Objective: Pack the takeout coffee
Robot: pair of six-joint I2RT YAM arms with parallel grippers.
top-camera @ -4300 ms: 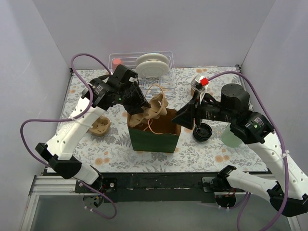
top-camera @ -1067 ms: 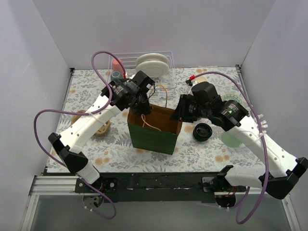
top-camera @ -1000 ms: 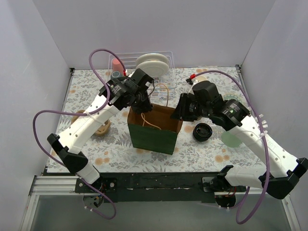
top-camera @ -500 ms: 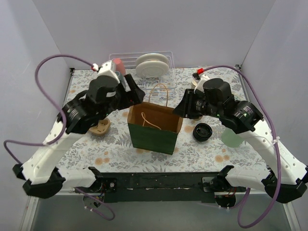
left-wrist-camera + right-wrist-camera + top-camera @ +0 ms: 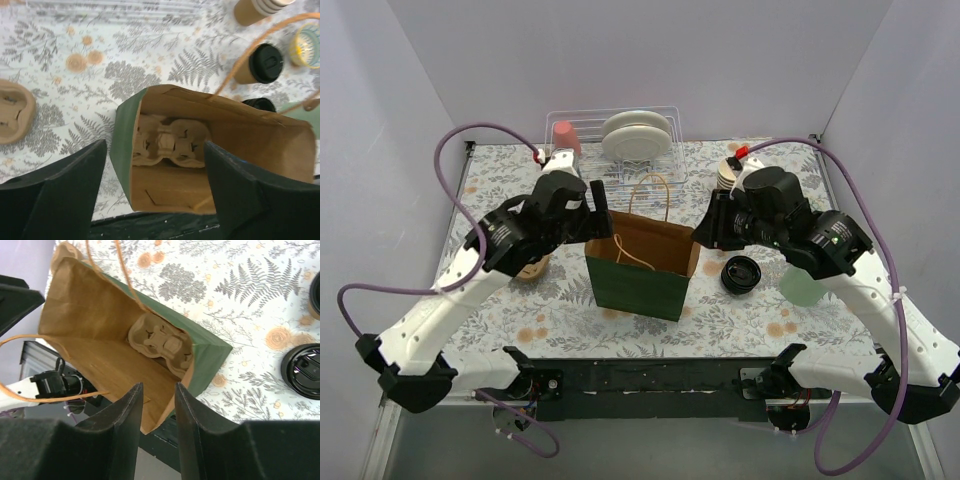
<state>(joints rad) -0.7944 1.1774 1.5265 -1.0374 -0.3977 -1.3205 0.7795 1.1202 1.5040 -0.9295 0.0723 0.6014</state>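
The takeout coffee (image 5: 265, 62), a brown paper cup with a black lid, stands on the table beyond the green paper bag (image 5: 638, 285). My right arm hides it in the top view. The bag stands open with a pulp cup tray (image 5: 170, 142) on its bottom; the tray also shows in the right wrist view (image 5: 162, 342). My left gripper (image 5: 600, 205) hangs wide open and empty above the bag's left rim (image 5: 155, 144). My right gripper (image 5: 705, 235) hovers over the bag's right rim with a narrow gap between its fingers, holding nothing (image 5: 158, 386).
A loose black lid (image 5: 740, 275) lies right of the bag. A stack of lidless cups (image 5: 728, 172) stands behind my right arm. A second pulp tray (image 5: 528, 265) lies left of the bag. A dish rack (image 5: 665, 115) with plates and a pink cup (image 5: 563, 135) is at the back.
My left gripper let the cup tray go inside the bag, then lifted out and now hangs above the bag's left rim. My right gripper stayed by the bag's right rim.
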